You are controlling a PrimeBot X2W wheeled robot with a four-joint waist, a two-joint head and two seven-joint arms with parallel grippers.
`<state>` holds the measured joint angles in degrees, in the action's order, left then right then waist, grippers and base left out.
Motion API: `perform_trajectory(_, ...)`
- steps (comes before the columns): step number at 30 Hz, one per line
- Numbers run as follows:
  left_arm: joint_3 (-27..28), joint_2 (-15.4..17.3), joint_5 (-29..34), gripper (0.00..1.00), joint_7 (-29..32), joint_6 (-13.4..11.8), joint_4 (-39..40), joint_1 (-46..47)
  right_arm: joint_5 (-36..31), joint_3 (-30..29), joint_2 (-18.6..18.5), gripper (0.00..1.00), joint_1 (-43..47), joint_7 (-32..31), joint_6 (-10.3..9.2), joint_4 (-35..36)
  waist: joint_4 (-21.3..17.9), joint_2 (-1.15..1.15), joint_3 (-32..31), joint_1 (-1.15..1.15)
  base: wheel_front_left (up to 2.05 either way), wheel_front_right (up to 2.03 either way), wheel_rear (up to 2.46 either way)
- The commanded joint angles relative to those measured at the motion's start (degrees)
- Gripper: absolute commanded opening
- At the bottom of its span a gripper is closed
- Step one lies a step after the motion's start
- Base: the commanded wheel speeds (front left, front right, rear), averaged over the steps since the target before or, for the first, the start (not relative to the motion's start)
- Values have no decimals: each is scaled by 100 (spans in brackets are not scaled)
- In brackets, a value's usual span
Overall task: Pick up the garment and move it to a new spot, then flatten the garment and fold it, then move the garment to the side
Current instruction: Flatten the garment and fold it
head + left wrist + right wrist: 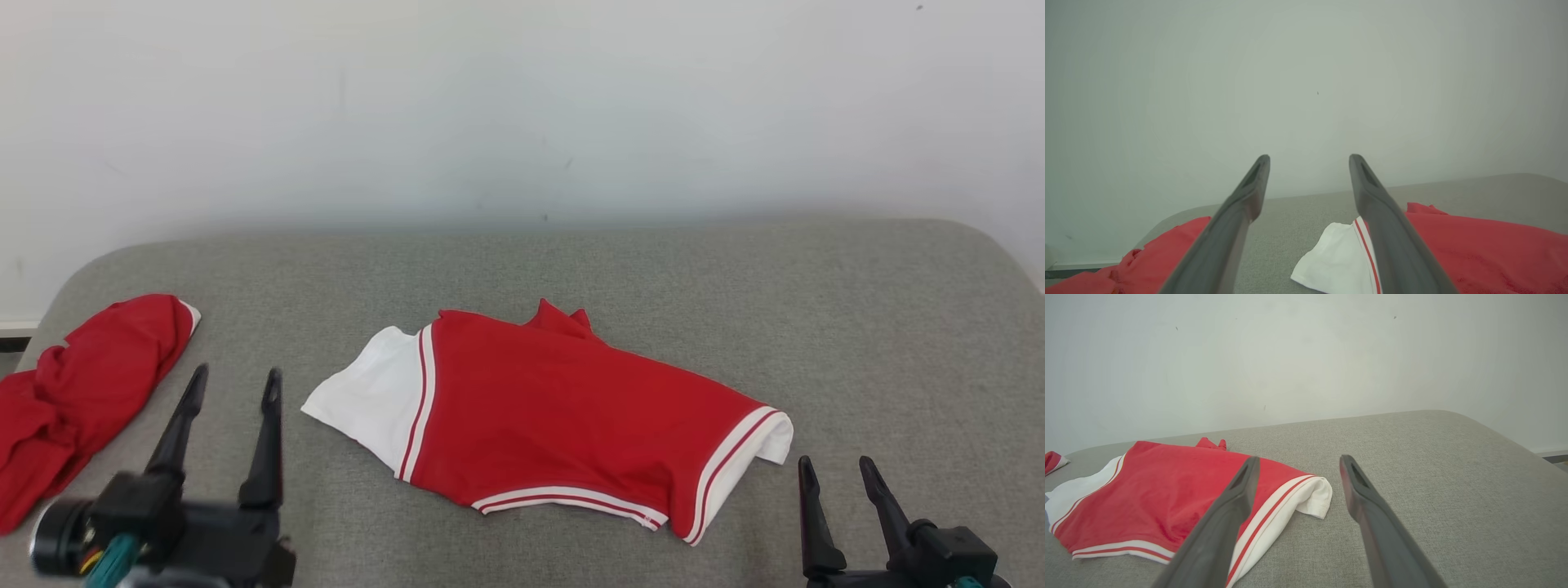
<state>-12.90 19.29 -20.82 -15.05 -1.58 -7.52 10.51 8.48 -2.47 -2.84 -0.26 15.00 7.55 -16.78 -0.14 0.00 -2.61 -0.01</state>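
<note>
Head view: the garment (563,408), a red top with white sleeve ends and red-and-white striped trim, lies mostly flat near the middle of the desk (735,294), between the two grippers and touching neither.
Writing: a tiny pale mark (649,518) on the garment's near striped hem is too small to read.
Surface: the desk is covered in grey woven fabric and has rounded far corners.
Room: a plain pale wall (522,106) with a few small dark specks rises straight behind the desk. A dark strip (15,343) shows at its foot, past the desk's left edge.
Other things: a crumpled red cloth (90,384) with a white edge lies at the desk's left side, well apart from the garment and just left of the left gripper.
Left gripper (237,374): at the lower left, jaws spread wide with nothing between them. In the left wrist view (1309,157) one finger crosses in front of the garment (1486,253) and the other in front of the red cloth (1167,245).
Right gripper (835,462): at the lower right, jaws wide apart and empty, near the garment's right white cuff with bare grey fabric between. In the right wrist view (1299,458) one finger overlaps the garment's (1167,486) striped cuff.
</note>
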Motion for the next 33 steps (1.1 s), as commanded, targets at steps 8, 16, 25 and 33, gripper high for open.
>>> perform_trajectory(8,720,-164,265,100,-19,31,453,-1087,-51,-32,-9,100,130,27,-13,-12,137,0,-59,1,0,0,0)
perform_trajectory(16,909,-461,523,100,-19,261,421,-1494,-16,24,-8,100,169,-10,-13,-134,275,0,-24,1,0,0,0)
perform_trajectory(25,1145,-710,743,100,-19,480,281,-1397,-56,190,-8,100,-31,-127,-13,-369,359,0,-25,1,0,0,0)
perform_trajectory(33,1124,-900,911,100,-19,654,177,-1209,-173,504,-68,100,-504,-489,-13,-1001,624,0,41,1,0,0,0)
